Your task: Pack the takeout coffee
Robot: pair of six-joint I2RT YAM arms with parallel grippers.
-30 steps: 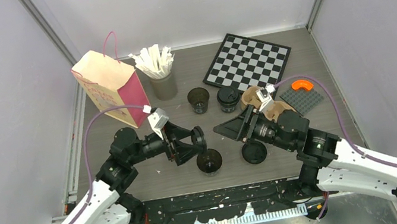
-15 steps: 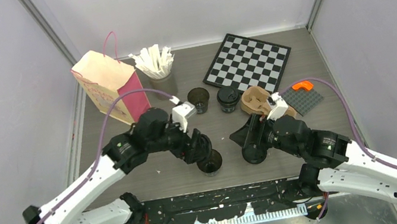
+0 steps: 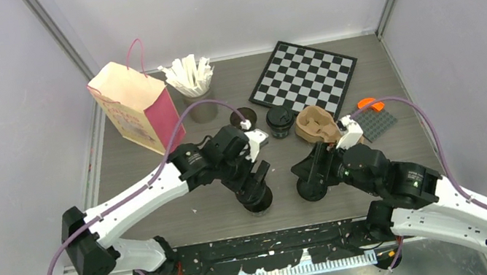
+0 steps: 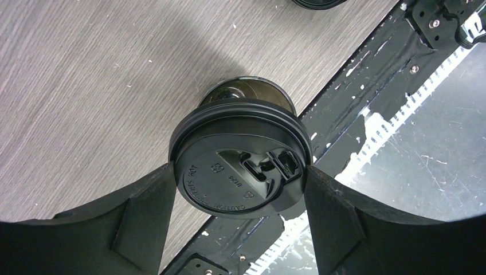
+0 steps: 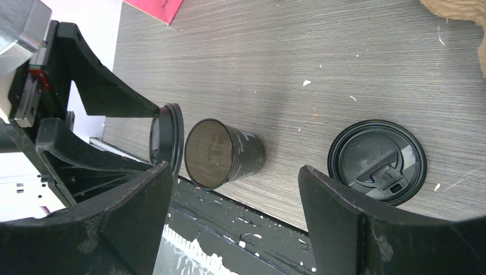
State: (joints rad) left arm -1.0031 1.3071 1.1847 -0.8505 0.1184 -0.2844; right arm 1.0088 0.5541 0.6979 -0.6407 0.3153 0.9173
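The left arm's fingers (image 4: pixel 150 201) stand wide apart and clamp a round black plastic lid (image 4: pixel 240 166) by its rim. They hold it just above the mouth of a small open black paper cup (image 5: pixel 224 153), which stands near the middle of the tabletop's (image 5: pixel 321 51) near edge. The lid is not seated. The right arm's fingers (image 5: pixel 338 200) are spread wide with nothing gripped, above a second black plastic lid (image 5: pixel 377 161) lying flat on the tabletop beside that cup, toward the right edge. Farther back, a lidded black cup (image 3: pixel 281 120) stands beside a brown moulded-pulp carrier (image 3: pixel 316 124).
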